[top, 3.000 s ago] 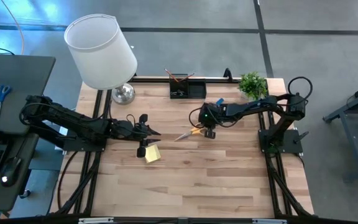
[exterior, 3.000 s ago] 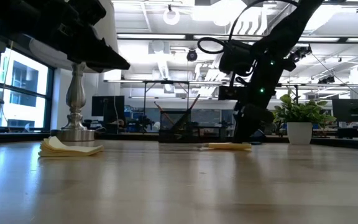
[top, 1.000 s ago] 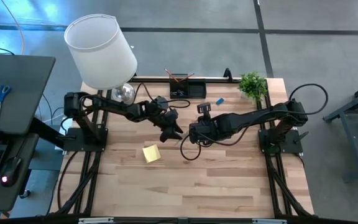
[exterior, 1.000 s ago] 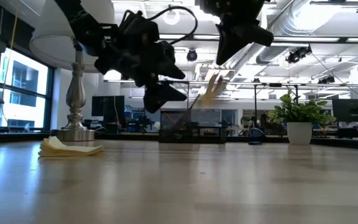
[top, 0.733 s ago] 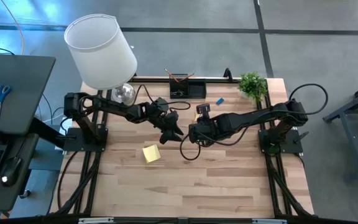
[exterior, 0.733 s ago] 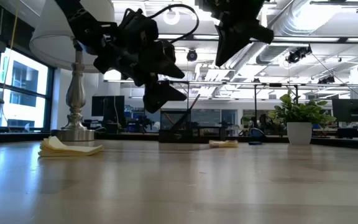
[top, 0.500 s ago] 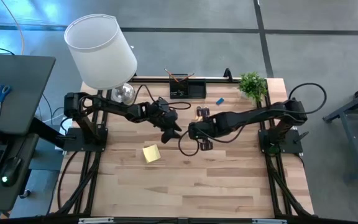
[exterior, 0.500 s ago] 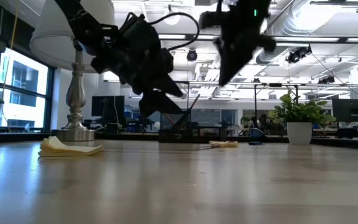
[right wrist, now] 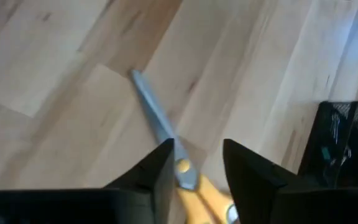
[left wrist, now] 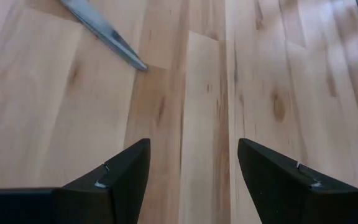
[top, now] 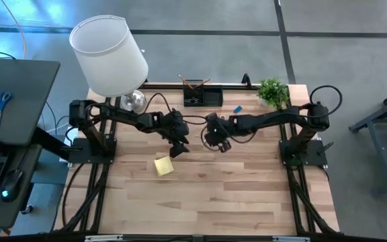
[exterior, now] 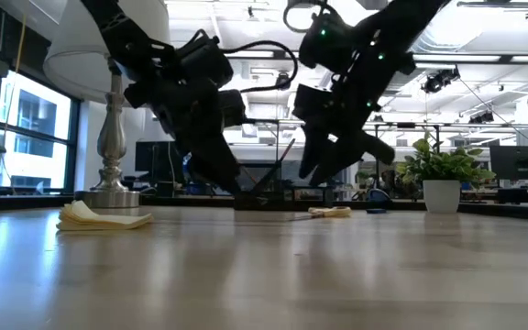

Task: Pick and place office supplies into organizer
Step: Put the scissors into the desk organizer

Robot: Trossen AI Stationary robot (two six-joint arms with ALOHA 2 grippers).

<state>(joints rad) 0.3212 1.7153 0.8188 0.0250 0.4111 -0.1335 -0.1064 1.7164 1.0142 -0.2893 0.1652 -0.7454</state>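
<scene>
I see organizer (top: 201,97) at worktop (top: 247,195) rear edge | lamp (top: 109,57) rear-left, plant (top: 273,91) rear-right | sticky-note pad (top: 164,166) left of centre | scissors (right wrist: 166,140) lying before the organizer

You are in a robotics lab in an open-plan office: wooden table (top: 207,195) on grey concrete floor (top: 355,40), exposed ceiling ducts (exterior: 447,41) and strip lights (exterior: 511,59), rows of monitors (exterior: 519,162) behind, keyboard desk (top: 5,148) alongside.
</scene>
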